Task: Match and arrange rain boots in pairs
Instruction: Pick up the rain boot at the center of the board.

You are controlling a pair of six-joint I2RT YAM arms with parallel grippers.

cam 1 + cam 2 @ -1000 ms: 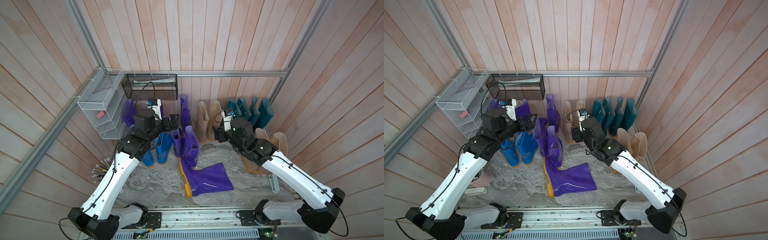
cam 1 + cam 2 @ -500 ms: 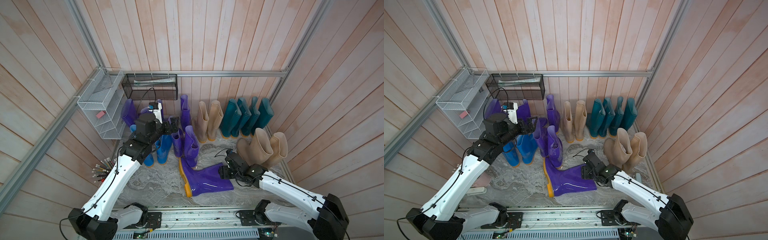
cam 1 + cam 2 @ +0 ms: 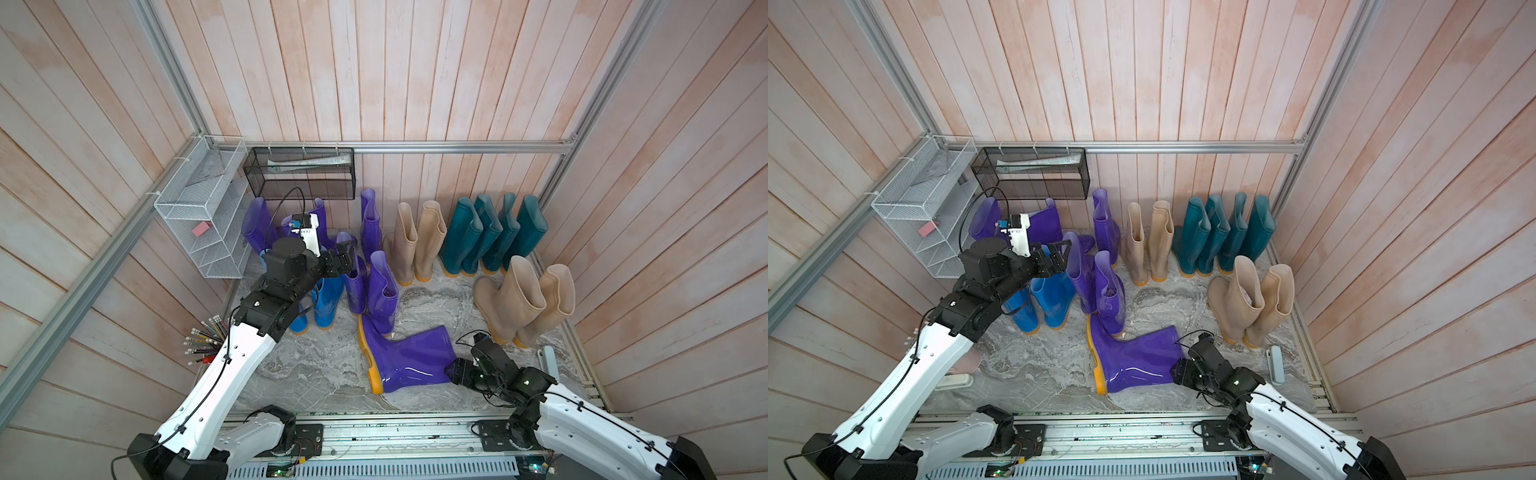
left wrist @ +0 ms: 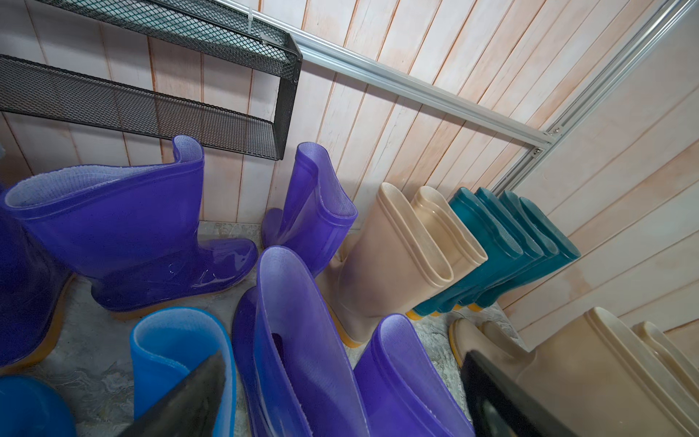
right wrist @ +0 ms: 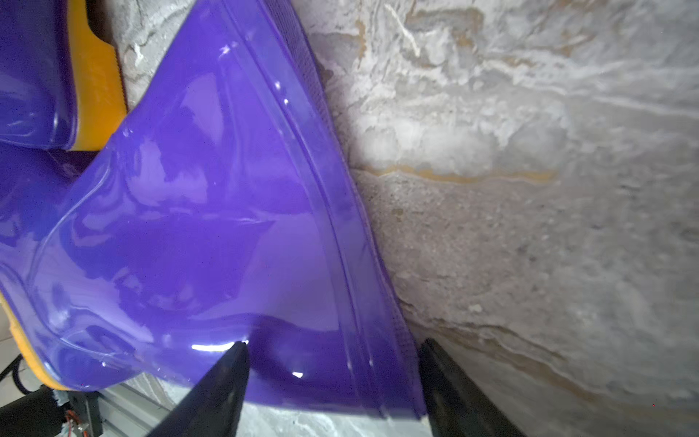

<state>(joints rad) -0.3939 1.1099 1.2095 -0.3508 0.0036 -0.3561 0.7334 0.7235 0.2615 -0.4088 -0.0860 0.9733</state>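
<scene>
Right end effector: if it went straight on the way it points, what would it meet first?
The fallen purple boot: the right end effector points at its cuff, jaws open astride the cuff's edge. Whether it already touches is unclear from these views.

Light was soft and even, shadows faint. White glare streaked the fallen purple boot (image 5: 189, 227); wall planks (image 3: 83, 124) bowed toward both top views' edges.

Glossy purple boot (image 3: 409, 359) w/ orange-yellow sole, on grey-white marbled floor (image 3: 316, 365). Other purple boots (image 3: 382, 286), bright blue boots (image 3: 326, 297), beige boots (image 3: 409, 245), dark teal boots (image 3: 490, 232). Pale pink-white plank walls (image 3: 415, 83). Black mesh shelf (image 3: 301, 172), white wire rack (image 3: 199, 208).
</scene>
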